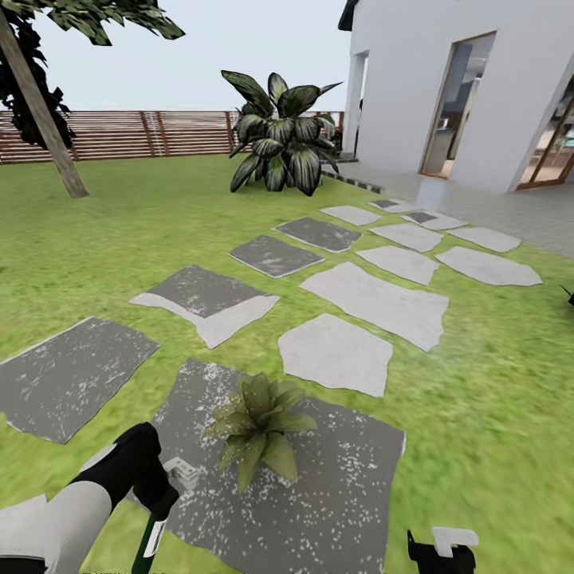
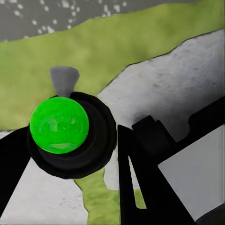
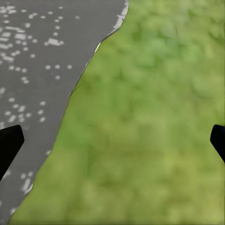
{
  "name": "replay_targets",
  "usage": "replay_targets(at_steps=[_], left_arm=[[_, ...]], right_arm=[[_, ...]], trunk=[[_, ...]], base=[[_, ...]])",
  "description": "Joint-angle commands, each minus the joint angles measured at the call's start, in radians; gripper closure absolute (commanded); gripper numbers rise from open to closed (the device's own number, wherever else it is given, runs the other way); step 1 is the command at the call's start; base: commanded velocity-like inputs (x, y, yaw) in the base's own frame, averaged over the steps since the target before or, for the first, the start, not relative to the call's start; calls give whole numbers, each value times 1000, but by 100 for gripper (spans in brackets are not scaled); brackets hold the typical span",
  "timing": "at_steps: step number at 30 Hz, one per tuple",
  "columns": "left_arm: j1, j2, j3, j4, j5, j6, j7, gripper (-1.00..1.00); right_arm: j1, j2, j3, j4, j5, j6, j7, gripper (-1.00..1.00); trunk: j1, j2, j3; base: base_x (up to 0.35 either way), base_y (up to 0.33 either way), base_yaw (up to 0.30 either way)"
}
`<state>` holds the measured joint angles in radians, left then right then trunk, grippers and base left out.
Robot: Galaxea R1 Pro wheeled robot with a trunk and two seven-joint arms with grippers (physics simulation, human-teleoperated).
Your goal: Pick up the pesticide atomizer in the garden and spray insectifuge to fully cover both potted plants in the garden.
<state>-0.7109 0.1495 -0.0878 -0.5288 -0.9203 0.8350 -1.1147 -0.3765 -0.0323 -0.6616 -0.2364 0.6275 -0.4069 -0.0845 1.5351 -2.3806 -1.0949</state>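
Lawn (image 1: 96, 239) was green and open, crossed by irregular grey paving stones (image 1: 375, 303), some dark and speckled white. Brown slatted fence (image 1: 119, 134) ran along the far edge. Leaning tree trunk (image 1: 44, 112) stood far left. White house (image 1: 446, 80) with glazed doorways stood far right under pale overcast sky.

Rough speckled stone paving (image 1: 319, 510), slatted wooden fence (image 1: 119, 134).

a home garden: green lawn (image 1: 96, 239), stone paving slabs (image 1: 375, 303), slatted wooden fence (image 1: 143, 134), white house (image 1: 446, 80).
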Motion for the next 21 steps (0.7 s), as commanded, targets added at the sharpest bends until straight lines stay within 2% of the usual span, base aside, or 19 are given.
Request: replay_targets(at_steps=[1, 10, 14, 21], left_arm=[[-1, 1, -4, 2, -5, 6, -8, 100], [-1, -6, -1, -6, -5, 6, -6, 100], [-1, -8, -1, -7, -5, 6, -5, 100], [-1, -8, -1, -7, -5, 6, -5, 100]], right_arm=[[-1, 0, -6, 2, 11, -4, -4, -100], [-1, 0, -6, 2, 11, -4, -4, -100], [-1, 0, -6, 1, 10, -4, -4, -100], [-1, -1, -6, 0, 11, -4, -4, -100]], trunk=[[0, 0, -1], [0, 0, -1], [0, 0, -1], [0, 0, -1]], base=[[-8, -6, 20], [5, -8, 33], [138, -178, 216], [178, -218, 29]])
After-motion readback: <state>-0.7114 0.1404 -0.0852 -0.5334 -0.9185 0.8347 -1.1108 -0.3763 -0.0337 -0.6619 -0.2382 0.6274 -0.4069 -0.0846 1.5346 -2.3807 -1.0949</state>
